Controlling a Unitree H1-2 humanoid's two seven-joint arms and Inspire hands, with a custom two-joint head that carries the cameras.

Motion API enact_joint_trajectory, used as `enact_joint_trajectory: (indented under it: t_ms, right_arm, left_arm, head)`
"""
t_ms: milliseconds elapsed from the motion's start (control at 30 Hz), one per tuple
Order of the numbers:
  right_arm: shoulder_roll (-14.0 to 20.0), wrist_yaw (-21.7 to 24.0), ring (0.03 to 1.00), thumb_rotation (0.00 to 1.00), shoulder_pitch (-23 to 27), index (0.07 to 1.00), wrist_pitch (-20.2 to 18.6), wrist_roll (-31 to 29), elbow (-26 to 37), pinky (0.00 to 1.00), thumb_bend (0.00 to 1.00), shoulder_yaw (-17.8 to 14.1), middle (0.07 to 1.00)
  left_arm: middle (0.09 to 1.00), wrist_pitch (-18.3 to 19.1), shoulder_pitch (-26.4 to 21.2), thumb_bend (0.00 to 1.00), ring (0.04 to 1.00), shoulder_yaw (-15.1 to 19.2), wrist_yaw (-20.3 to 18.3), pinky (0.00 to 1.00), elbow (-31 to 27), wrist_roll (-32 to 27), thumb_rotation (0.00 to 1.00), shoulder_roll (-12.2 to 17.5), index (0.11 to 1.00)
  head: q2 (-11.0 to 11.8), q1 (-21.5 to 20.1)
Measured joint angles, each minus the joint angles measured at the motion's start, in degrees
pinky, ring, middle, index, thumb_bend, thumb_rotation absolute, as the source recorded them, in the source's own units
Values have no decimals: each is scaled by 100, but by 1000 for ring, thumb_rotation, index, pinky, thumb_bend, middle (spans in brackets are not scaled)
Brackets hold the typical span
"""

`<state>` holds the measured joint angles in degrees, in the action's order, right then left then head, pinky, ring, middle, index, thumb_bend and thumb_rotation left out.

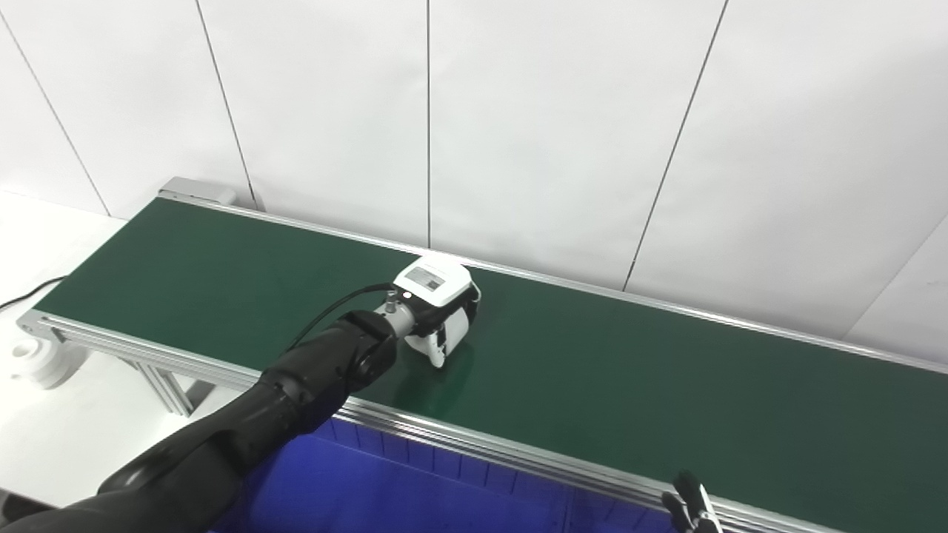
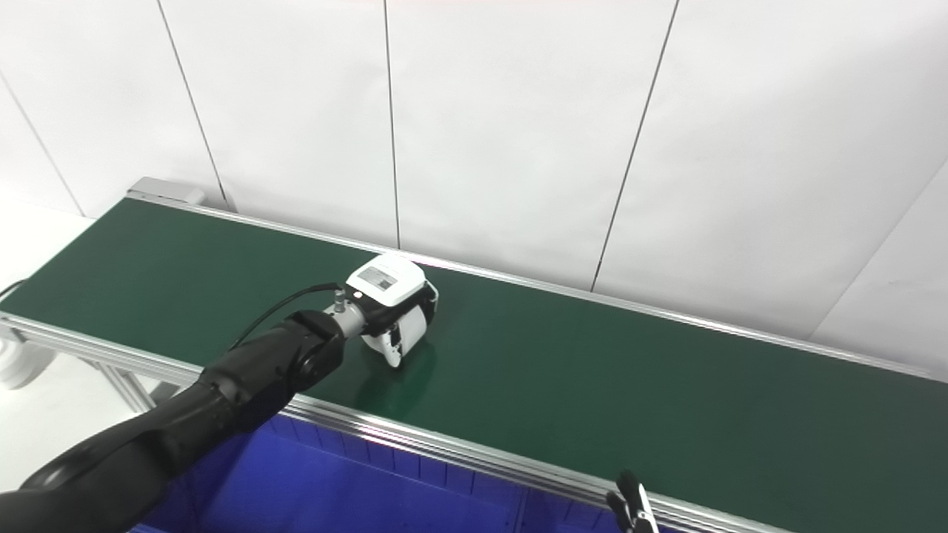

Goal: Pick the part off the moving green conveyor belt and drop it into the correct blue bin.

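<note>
Now left hand [image 1: 437, 314] out over belt [image 1: 629, 385], knuckles down, fingers curled under; part not visible, maybe hidden beneath, so can't tell if holding anything. Right hand [image 1: 692, 507] only fingertips at bottom edge, state unclear. Bin [image 1: 385, 488] below near rail. Handling of part unjudgeable unseen; best guess, grip from above across sides.

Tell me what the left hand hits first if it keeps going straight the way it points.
Probably the conveyor's far rail, then the white wall: the left hand points up-right across bare green belt.
</note>
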<state>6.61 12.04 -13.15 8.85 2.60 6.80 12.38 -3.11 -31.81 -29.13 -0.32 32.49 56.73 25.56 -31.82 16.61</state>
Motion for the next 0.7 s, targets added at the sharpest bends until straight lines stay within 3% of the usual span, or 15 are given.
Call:
enact_joint_trajectory:
  t_ms: [167, 300, 467, 533, 600, 633, 700]
  right_arm:
    - [23, 4, 966, 1000, -4, 1000, -1, 29, 0, 991, 869, 37, 987]
    - [46, 12, 965, 1000, -1, 1000, -1, 40, 0, 991, 873, 52, 985]
    - [95, 41, 972, 1000, 9, 1000, -28, 30, 24, 995, 874, 54, 995]
    - [125, 66, 969, 1000, 24, 1000, -52, 4, 83, 998, 872, 46, 993]
    - [152, 84, 968, 1000, 42, 1000, -77, -61, 141, 1000, 871, 26, 991]
    - [158, 91, 969, 1000, 58, 1000, -91, -106, 141, 1000, 868, 13, 991]
    - [195, 114, 963, 1000, 98, 1000, -130, -163, 141, 1000, 851, -22, 986]
  left_arm:
    - [494, 22, -3, 503, 423, -145, -285, 441, -334, 20, 0, -10, 508]
    - [463, -117, 33, 502, 416, -131, -291, 393, -589, 4, 0, 9, 522]
    - [492, -500, 92, 504, 449, -22, -365, 446, -1590, -48, 0, 213, 493]
    - [504, -582, 97, 503, 444, 68, -515, 461, -2014, -153, 0, 291, 487]
    - [494, -683, 136, 502, 429, 169, -741, 440, -2469, -264, 0, 376, 505]
    - [484, -704, 165, 501, 420, 199, -835, 430, -2661, -296, 0, 414, 518]
    - [489, -727, 257, 503, 427, 281, -1157, 436, -3082, -448, 0, 496, 513]
  head:
    - [-9, 18]
    - [-79, 61]
    - [-158, 114]
    - [-386, 272]
    - [-387, 272]
    - [-569, 455]
    - [-693, 640]
